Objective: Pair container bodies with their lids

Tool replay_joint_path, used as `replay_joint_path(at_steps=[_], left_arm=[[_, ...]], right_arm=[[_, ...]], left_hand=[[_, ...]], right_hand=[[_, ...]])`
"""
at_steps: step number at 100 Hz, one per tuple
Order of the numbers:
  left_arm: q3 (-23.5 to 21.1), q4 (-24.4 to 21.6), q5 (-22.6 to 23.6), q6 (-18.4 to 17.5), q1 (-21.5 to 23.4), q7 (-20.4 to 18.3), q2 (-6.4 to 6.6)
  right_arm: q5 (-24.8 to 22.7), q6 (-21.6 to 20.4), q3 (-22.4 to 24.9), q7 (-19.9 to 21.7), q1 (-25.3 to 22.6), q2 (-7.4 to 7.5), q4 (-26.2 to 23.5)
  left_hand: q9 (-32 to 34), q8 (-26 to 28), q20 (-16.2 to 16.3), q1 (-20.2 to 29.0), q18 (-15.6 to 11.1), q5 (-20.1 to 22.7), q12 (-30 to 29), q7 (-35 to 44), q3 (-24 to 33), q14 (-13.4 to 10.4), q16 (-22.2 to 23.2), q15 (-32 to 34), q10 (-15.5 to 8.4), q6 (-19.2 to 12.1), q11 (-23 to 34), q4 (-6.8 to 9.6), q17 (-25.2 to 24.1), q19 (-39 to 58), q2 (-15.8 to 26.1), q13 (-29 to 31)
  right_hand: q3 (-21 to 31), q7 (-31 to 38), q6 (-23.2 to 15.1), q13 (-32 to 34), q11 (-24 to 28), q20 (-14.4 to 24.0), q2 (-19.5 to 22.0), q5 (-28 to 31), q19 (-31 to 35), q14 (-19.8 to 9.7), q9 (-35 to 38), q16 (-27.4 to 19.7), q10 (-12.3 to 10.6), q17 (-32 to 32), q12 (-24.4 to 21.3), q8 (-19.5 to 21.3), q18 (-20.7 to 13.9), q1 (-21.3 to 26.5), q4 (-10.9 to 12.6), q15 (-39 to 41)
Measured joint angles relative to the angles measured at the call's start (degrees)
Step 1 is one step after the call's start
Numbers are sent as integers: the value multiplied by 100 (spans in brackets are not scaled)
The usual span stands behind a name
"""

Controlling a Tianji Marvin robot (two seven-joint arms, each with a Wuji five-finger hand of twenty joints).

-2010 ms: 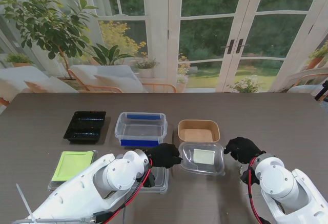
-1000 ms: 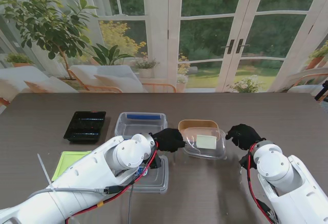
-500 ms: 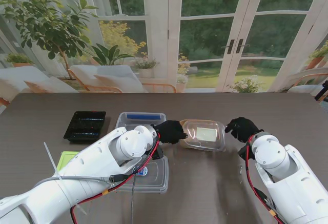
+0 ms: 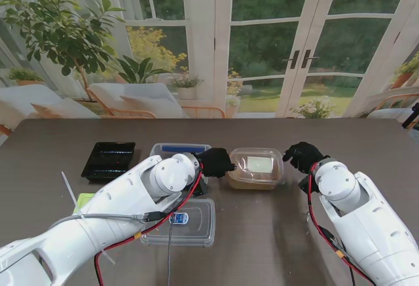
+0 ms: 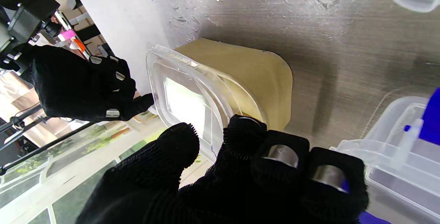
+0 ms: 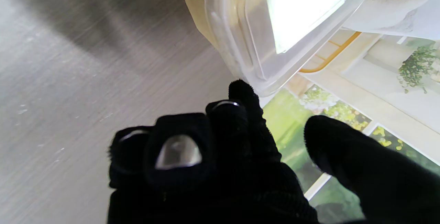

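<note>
A clear plastic lid (image 4: 260, 163) with a white label lies over the tan paper container (image 4: 252, 181) at mid table. My left hand (image 4: 215, 161) is shut on the lid's left edge. The left wrist view shows its thumb and forefinger (image 5: 240, 131) pinching the lid's rim (image 5: 182, 100) above the tan container (image 5: 254, 76). My right hand (image 4: 302, 157) is at the lid's right edge. In the right wrist view one fingertip (image 6: 242, 89) touches the lid's corner (image 6: 302, 14), and the thumb stands apart from it.
A black tray (image 4: 109, 160) lies at the far left. A clear box with blue clips (image 4: 180, 149) sits behind my left forearm. A flat clear lid with a blue sticker (image 4: 190, 224) lies nearer to me. A green lid (image 4: 82, 201) shows beside my left arm.
Both hands moved away from me with the clear lid. It went from the air in front of the tan container to on top of that container.
</note>
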Motion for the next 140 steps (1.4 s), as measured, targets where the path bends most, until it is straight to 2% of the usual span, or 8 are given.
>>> replay_joint_path(at_steps=[53,91,95,140], left_arm=[[90,258,-74,39,-152,-123,-76],[62,54,72,242,-109,-201,-6],[55,40,84,248,-104,-206,2],[0,-83,123,338,-63,-363,101]], right_arm=[[22,-160,-247,-81,377,-69,569],[-15,-133,-263,-96,383,-81,588],[-15,-127,-264,-96,381,-82,583],[-19,-113,-336,-120,389,-94,588]], left_hand=[[-149,-7,74,-6,27,-18,-139,-6,-60,108,4,-282,81,-120,-297,0,-287,-187,0,-185],[-373,-36,148,-76,57,-234,-307,-109,-104,160,4,-491,143,-143,-508,0,-472,-291,4,-319],[-408,-40,149,-202,57,-281,-309,-117,-113,159,4,-492,145,-143,-509,0,-473,-291,4,-319],[-464,-66,223,-324,57,-313,-314,-152,-111,160,5,-509,161,-163,-514,0,-486,-339,5,-322]], right_hand=[[0,0,-110,0,0,1,0,0,-2,36,-6,0,0,0,-2,0,55,146,0,0],[0,0,-261,0,0,2,0,0,-5,40,-9,0,0,0,-9,0,56,146,0,0],[0,0,-279,0,1,2,0,0,-5,40,-9,0,0,0,-9,0,56,146,0,0],[0,3,-393,-1,1,2,0,0,-8,42,-9,-1,0,0,-62,0,57,146,0,0]])
